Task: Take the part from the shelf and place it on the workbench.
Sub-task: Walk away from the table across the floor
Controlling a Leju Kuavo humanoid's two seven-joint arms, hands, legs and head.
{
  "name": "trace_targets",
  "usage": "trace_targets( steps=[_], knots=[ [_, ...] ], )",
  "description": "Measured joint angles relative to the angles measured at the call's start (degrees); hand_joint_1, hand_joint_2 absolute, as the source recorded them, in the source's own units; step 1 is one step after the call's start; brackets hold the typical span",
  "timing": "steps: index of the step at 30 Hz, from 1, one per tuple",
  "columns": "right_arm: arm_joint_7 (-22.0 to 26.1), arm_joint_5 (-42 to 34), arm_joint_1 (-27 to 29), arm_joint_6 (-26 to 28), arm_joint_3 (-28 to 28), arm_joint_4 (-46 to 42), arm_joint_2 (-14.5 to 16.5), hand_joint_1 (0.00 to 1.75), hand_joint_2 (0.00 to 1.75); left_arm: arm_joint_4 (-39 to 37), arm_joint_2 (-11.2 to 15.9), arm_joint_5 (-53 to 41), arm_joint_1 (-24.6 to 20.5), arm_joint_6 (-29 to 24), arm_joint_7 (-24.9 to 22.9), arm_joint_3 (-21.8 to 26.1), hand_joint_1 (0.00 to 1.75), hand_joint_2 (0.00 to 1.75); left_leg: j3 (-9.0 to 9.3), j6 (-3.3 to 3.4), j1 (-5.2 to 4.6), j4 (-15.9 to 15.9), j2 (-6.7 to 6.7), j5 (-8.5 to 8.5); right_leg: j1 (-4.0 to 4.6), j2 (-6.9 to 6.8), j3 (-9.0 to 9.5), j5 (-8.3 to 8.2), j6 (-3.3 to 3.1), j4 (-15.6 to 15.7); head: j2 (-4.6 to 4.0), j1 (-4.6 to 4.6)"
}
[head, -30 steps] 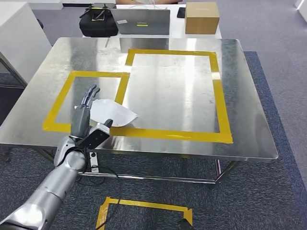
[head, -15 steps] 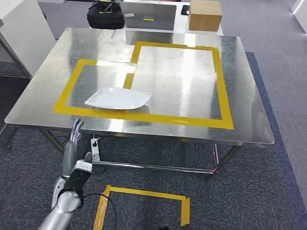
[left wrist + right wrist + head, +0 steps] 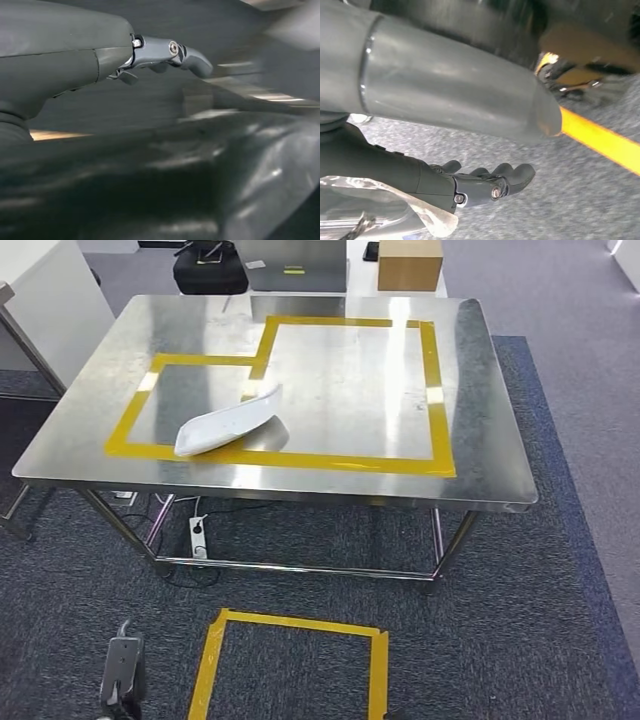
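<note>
The white curved part (image 3: 226,420) lies free on the steel workbench (image 3: 483,390), across the near right corner of the smaller yellow tape rectangle (image 3: 136,410). Its far end looks lifted off the surface. My left hand (image 3: 123,670) hangs low over the carpet, well below and in front of the bench's near left edge. In the left wrist view, the left hand (image 3: 113,55) has straight fingers (image 3: 181,52) and holds nothing. My right hand (image 3: 482,182) hangs above the carpet with loosely extended fingers and nothing in them.
A larger yellow tape rectangle (image 3: 441,390) marks the bench's right half. Behind it stand a laptop (image 3: 294,265), a black bag (image 3: 207,268) and a cardboard box (image 3: 410,265). A power strip (image 3: 198,537) lies under the bench. Yellow floor tape (image 3: 294,625) lies just ahead.
My left hand let go of the part and dropped from the bench's near edge down toward the floor. The part now rests alone on the bench. The camera view shifted.
</note>
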State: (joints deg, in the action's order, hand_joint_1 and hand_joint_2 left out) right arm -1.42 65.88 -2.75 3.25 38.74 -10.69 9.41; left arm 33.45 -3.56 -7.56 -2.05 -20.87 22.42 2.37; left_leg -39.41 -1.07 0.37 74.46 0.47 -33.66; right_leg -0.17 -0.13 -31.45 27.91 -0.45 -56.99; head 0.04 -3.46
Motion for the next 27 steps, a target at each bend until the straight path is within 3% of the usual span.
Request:
trace_targets(
  steps=[1, 3, 4, 6, 8, 9, 11, 12, 13, 14, 15, 16, 17, 18, 19, 21, 23, 24, 25, 27],
  knots=[
    [-0.2, 0.1, 0.0, 0.3, 0.0, 0.0, 0.0, 0.0, 0.0, -3.2, -0.1, -0.4, 0.1, 0.0, -2.4, 1.2, 0.0, 0.0, 1.88, 0.3, -0.04, -1.7, -0.02, 1.43, 0.14, 0.03, -0.81, -0.51, -0.01, -0.1, 0.01, 0.02],
    [-0.4, 0.4, 0.0, 0.4, 0.0, 0.0, -0.1, 0.0, 0.0, -8.0, -0.2, -2.6, 0.3, -0.2, -7.8, 2.2, 0.0, 0.0, 7.58, 1.2, -0.32, -9.5, -0.04, 3.38, 0.44, 0.03, -2.03, -1.32, 0.13, -0.4, 0.01, 0.02],
    [-0.5, 0.5, 0.0, 0.4, 0.0, 0.0, -0.1, 0.0, 0.0, -10.0, -0.4, -4.0, 0.3, -0.3, -10.3, 2.3, 0.0, 0.0, 10.2, 1.61, -0.49, -13.5, -0.05, 3.49, 0.58, -0.05, -2.43, -1.71, 0.3, -0.5, 0.01, -0.02],
    [-0.8, 0.6, -0.2, 0.5, 0.0, 0.0, -0.1, 0.0, 0.0, -13.1, -1.1, -5.8, 0.6, -0.5, -13.5, 2.3, 0.0, 0.0, 12.59, 2.14, -0.86, -17.7, -0.06, 3.0, 0.65, -0.24, -2.9, -2.5, 0.85, -0.6, 0.01, -0.04],
    [-1.1, 0.5, -0.1, 0.7, 0.1, 0.0, -0.1, 0.0, 0.0, -15.5, -2.1, -6.9, 0.9, -0.7, -14.5, 2.2, 0.0, 0.0, 12.02, 2.62, -0.87, -18.2, 0.04, 3.65, 0.52, -0.27, -3.24, -2.78, 1.53, -0.8, 0.0, 0.02],
    [-1.4, 0.6, -0.1, 0.7, 0.1, 0.0, -0.2, 0.0, 0.0, -16.4, -2.5, -7.9, 1.0, -0.7, -14.8, 2.1, 0.0, 0.0, 11.46, 3.06, -0.8, -18.3, 0.14, 4.21, 0.46, -0.18, -3.69, -1.65, 1.87, -1.6, 0.0, -0.01],
    [-2.0, 0.9, 0.0, 0.3, 0.2, 0.0, -0.3, 0.0, 0.0, -18.0, -3.2, -11.3, 0.9, -0.2, -15.7, 1.0, 0.0, 0.0, 9.98, 3.82, -0.68, -18.5, 0.32, 5.53, 0.29, 0.02, -5.45, 3.42, 2.42, -6.1, 0.01, -0.08],
    [-2.3, 1.1, 0.0, -0.1, 0.2, 0.0, -0.3, 0.0, 0.0, -18.6, -3.4, -13.5, 0.8, 0.3, -16.1, -0.1, 0.0, 0.0, 9.11, 4.05, -0.73, -18.5, 0.32, 6.2, 0.23, 0.03, -6.5, 6.39, 2.63, -9.7, 0.01, -0.18],
    [-2.5, 1.3, -0.1, -0.6, 0.2, 0.0, -0.4, 0.0, 0.0, -19.1, -3.6, -15.7, 0.7, 1.0, -16.5, -1.3, 0.0, 0.0, 8.2, 4.07, -0.79, -18.4, 0.35, 6.91, 0.17, 0.04, -7.22, 8.34, 2.79, -13.2, 0.01, -0.18],
    [-2.7, 1.5, -0.1, -1.0, 0.2, 0.0, -0.5, 0.0, 0.0, -19.6, -3.6, -17.8, 0.7, 1.9, -16.6, -2.7, 0.0, 0.0, 7.23, 4.03, -0.84, -18.3, 0.38, 7.64, 0.13, 0.03, -7.28, 8.85, 2.92, -15.8, 0.0, -0.16],
    [-2.8, 1.8, -0.1, -1.3, 0.2, 0.0, -0.5, 0.0, 0.0, -20.0, -3.7, -19.5, 0.6, 3.4, -16.7, -4.1, 0.0, 0.0, 6.23, 3.94, -0.86, -18.2, 0.43, 8.35, 0.11, 0.03, -6.55, 7.87, 2.99, -16.8, 0.0, -0.17],
    [-3.0, 2.1, -0.1, -1.6, 0.2, 0.0, -0.6, 0.0, 0.0, -20.3, -3.6, -20.9, 0.5, 5.4, -16.8, -5.6, 0.0, 0.0, 5.21, 3.82, -0.87, -18.0, 0.45, 9.03, 0.09, 0.02, -4.82, 5.97, 3.0, -15.9, 0.0, -0.16],
    [-3.1, 2.5, -0.2, -1.9, 0.1, 0.0, -0.6, 0.0, 0.0, -20.6, -3.6, -21.8, 0.3, 8.2, -17.1, -6.9, 0.0, 0.0, 4.37, 3.65, -0.87, -17.8, 0.39, 9.65, 0.07, 0.12, -2.15, 4.19, 2.94, -13.2, 0.0, -0.18],
    [-3.2, 3.0, -0.3, -2.2, 0.1, 0.0, -0.7, 0.0, 0.0, -20.8, -3.5, -22.7, 0.1, 11.1, -17.5, -8.1, 0.0, 0.0, 3.66, 3.41, -0.9, -17.6, 0.25, 10.18, 0.05, 0.64, 1.38, 3.43, 2.76, -9.0, 0.01, -0.2],
    [-3.3, 3.6, -0.4, -2.6, -0.1, 0.0, -0.7, 0.0, 0.0, -20.9, -3.5, -23.5, -0.1, 13.5, -18.1, -9.2, 0.0, 0.0, 3.13, 3.15, -0.98, -17.4, 0.09, 10.7, 0.03, 1.23, 4.97, 3.69, 2.51, -4.2, 0.01, -0.17],
    [-3.3, 4.4, -0.6, -3.4, -0.3, -0.1, -0.8, 0.0, 0.0, -21.0, -3.2, -25.5, -0.6, 15.6, -19.4, -11.3, 0.0, 0.0, 2.44, 2.52, -1.1, -17.0, -0.3, 11.79, 0.17, 2.06, 8.95, 5.46, 1.95, 2.0, 0.02, -0.13],
    [-3.3, 4.8, -0.6, -3.7, -0.5, -0.1, -0.8, 0.0, 0.0, -21.1, -2.9, -26.8, -0.9, 15.1, -20.7, -13.2, 0.0, 0.0, 2.03, 1.83, -0.99, -17.0, -0.79, 12.57, 0.23, 1.29, 8.75, 5.58, 1.2, 3.1, 0.01, -0.17],
    [-3.3, 4.8, -0.5, -3.7, -0.5, -0.1, -0.8, 0.0, 0.0, -21.2, -2.7, -27.0, -1.0, 14.8, -21.4, -13.8, 0.0, 0.0, 1.82, 1.42, -0.85, -16.6, -0.94, 11.87, 0.17, 0.73, 8.47, 5.19, 0.73, 3.1, 0.01, -0.11],
    [-3.2, 4.7, -0.5, -3.7, -0.6, -0.1, -0.8, 0.0, 0.0, -21.2, -2.5, -27.1, -1.0, 14.4, -21.8, -14.3, 0.0, 0.0, 1.44, 1.02, -0.7, -15.3, -1.02, 10.18, 0.07, 0.15, 8.17, 4.73, 0.3, 3.1, 0.0, 0.01],
    [-3.2, 4.6, -0.4, -3.5, -0.6, -0.1, -0.8, 0.0, 0.0, -21.3, -2.3, -27.0, -0.9, 14.0, -22.2, -14.9, 0.0, 0.0, 0.04, 0.19, -0.36, -9.3, -0.95, 4.72, 0.0, -0.98, 7.37, 3.9, -0.12, 3.1, 0.0, 0.29]
  ],
)
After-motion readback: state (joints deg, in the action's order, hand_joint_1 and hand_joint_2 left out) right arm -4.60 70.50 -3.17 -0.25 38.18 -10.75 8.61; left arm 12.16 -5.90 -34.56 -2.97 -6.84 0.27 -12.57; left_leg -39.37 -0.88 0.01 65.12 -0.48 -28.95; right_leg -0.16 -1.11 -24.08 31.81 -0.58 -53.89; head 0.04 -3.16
